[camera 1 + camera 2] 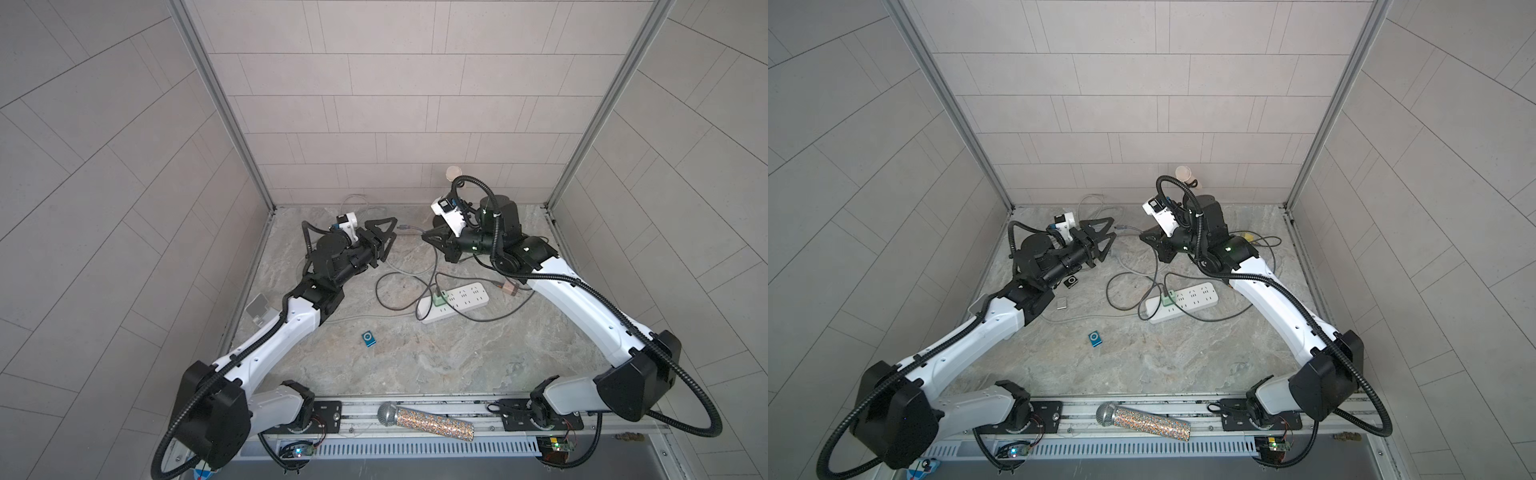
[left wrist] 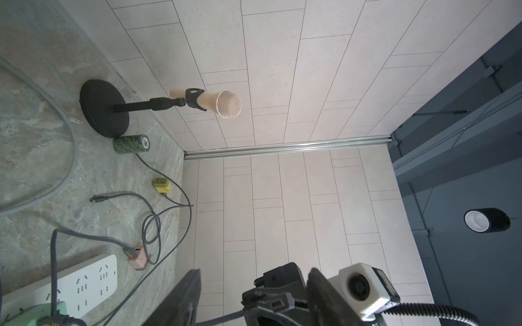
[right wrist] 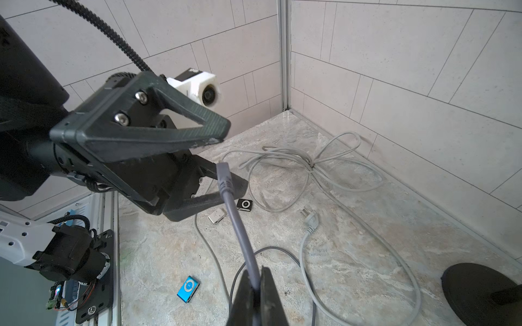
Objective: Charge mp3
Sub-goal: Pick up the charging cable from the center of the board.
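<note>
Both my arms reach toward the frame's middle in both top views: left hand [image 1: 390,240] spread wide, right hand [image 1: 425,237] pinched tight, tips facing, apart.

Front-centre counter [image 1: 457,365] is open around the blue mp3 player [image 1: 369,337]. Mid counter is blocked by the power strip [image 1: 461,299] and dark cable loops [image 1: 376,291]. Grey cord tangle [image 3: 310,166] and mic stand base [image 3: 480,293] crowd the back. Narrow gap between left end effector [image 1: 392,227] and right end effector [image 1: 424,237], with the charge cable [image 3: 237,225] end in it.
</note>
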Motion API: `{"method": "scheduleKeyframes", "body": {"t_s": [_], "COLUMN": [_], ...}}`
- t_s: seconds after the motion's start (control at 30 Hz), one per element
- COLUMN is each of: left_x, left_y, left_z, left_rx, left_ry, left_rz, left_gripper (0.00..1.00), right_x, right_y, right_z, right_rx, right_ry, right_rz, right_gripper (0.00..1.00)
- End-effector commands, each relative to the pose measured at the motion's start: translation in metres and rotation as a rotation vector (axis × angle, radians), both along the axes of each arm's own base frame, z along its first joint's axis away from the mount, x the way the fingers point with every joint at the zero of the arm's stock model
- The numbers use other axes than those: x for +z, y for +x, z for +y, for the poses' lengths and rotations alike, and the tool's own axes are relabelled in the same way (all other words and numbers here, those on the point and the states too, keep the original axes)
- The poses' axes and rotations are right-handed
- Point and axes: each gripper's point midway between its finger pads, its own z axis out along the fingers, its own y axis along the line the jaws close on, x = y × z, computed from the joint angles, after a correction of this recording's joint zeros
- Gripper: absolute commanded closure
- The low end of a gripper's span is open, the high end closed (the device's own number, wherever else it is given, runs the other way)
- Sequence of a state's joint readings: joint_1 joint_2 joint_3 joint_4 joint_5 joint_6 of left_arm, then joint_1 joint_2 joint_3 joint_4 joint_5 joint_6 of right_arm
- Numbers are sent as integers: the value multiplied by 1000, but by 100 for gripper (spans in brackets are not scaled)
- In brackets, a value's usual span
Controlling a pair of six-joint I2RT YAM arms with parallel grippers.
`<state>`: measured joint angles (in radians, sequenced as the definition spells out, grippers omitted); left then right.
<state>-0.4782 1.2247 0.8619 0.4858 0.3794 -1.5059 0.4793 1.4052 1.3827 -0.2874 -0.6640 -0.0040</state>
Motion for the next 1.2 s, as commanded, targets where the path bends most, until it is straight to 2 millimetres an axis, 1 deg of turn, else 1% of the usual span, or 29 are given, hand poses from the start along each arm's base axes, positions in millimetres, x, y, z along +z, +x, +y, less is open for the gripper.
{"method": "scheduleKeyframes", "body": {"t_s": [0.0,0.07,0.17,0.3,0.5,0.6,0.73,0.87,0.93,1.03,1.17], "left_x": [25,28,27,17,12,6,-1,-10,-10,-13,-16], "left_y": [-2,-2,-2,-2,-2,-2,-2,-1,-2,-3,-3], "left_z": [-10,-14,-14,-16,-20,-22,-24,-26,-26,-27,-27], "left_rx": [-46,-62,-65,-72,-96,-103,-114,-120,-121,-127,-128], "left_ry": [-111,-121,-112,-109,-105,-92,-79,-61,-59,-54,-48], "left_rz": [-12,-10,1,39,69,92,113,140,143,150,158], "left_gripper": [40,41,44,49,57,60,63,66,67,69,75], "right_x": [6,2,-2,-6,-9,-10,-12,-17,-20,-18,-19], "right_y": [-4,-4,-5,-5,-5,-5,-8,-15,-18,-17,-16], "right_z": [2,1,1,-4,-8,-9,-9,-6,-6,-9,-11], "right_rx": [15,14,15,-1,-4,-1,10,37,45,33,30], "right_ry": [-11,-21,-40,-86,-146,-171,-213,-288,-318,-336,-355], "right_rz": [-59,-57,-67,-105,-159,-189,-242,-335,-381,-429,-450], "right_gripper": [100,100,100,100,100,100,100,100,100,100,100]}}
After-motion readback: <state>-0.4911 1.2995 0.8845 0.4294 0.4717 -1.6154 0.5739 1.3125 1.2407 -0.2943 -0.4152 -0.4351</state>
